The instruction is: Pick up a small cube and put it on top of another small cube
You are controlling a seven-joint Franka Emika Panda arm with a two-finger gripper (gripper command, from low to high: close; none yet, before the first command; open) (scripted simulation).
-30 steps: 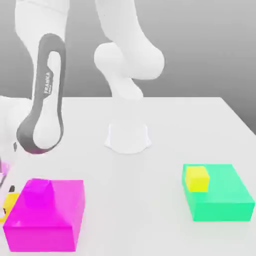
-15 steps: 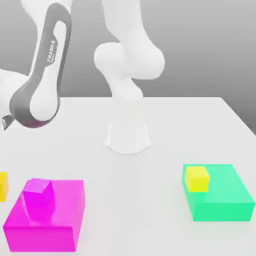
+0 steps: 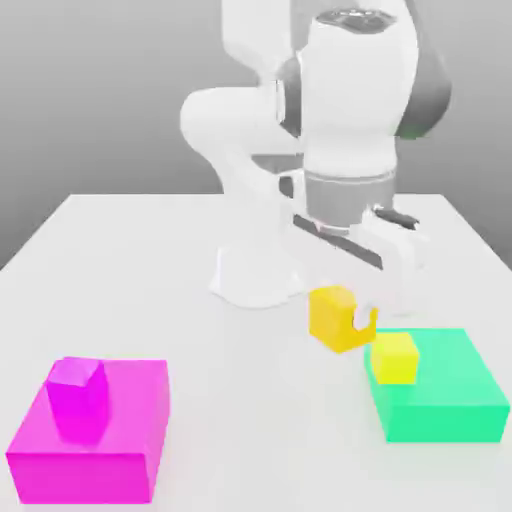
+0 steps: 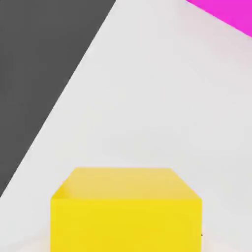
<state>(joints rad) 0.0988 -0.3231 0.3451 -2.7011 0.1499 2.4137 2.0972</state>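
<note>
Grey backdrop and a pale white bench [image 3: 130,280] framed the scene, with the arm's base standing at the middle of the frame in the exterior view. We held the small cube [image 3: 335,317], the deep golden one, in the fingers [image 3: 366,322] closed on it, clear of the bench, just right of centre in that frame. In the hand view the same cube [image 4: 125,209] filled the lower middle of the frame, with bare bench beyond it and a corner of the magenta block [image 4: 224,12] in the upper right. What the coming move turned on was how our cube lay from another small cube [image 3: 395,357], the lemon-yellow one, which sat on the left side of the flat green block [image 3: 450,395] at the lower right of the exterior frame. Our cube hung just up and to the left of it in the frame, near but apart, its lower edge seemingly about level with the target's top. We judged that the remaining travel was a short shift toward the frame's right and lower edge, keeping height so the held cube cleared the target's top before lowering. The held cube also looked turned relative to the target's faces, so we judged a small rotation would help them sit square. At the lower left, a magenta cube [image 3: 78,398] rested on the magenta block [image 3: 120,440], well apart from our path.
</note>
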